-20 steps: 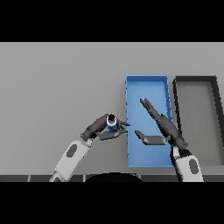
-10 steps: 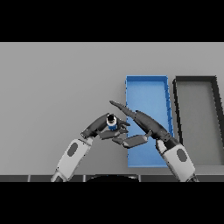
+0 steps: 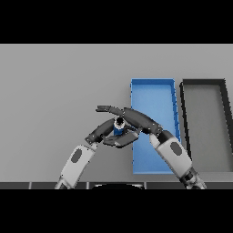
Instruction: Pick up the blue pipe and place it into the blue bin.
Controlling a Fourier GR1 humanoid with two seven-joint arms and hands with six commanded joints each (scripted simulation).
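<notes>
The right hand (image 3: 136, 119) is seen just left of the blue bin (image 3: 153, 91), reaching in from the lower right across the bin's left wall. Its fingers (image 3: 107, 109) are stretched out straight and pointed leftward, passing just above the blue pipe (image 3: 119, 129), while the thumb (image 3: 129, 137) is extended below and to the right of the pipe. The pipe is thus bracketed between fingers and thumb, but no curling round it is seen, so the hand is taken as open; whether it is touching the pipe cannot be told.

The left hand (image 3: 109, 134) is brought in from the lower left and is met with the right hand at the pipe. Its fingers are curved up along the left side of the pipe, with the thumb laid flat beneath it, so the pipe appears to be gripped by this hand. The pipe is held upright, its dark open top facing up, just outside the bin's left wall and above the grey surface (image 3: 54, 91).

On the far side of the blue bin, just to its right, a dark bin (image 3: 207, 84) is set on the surface, parallel to the blue one.
</notes>
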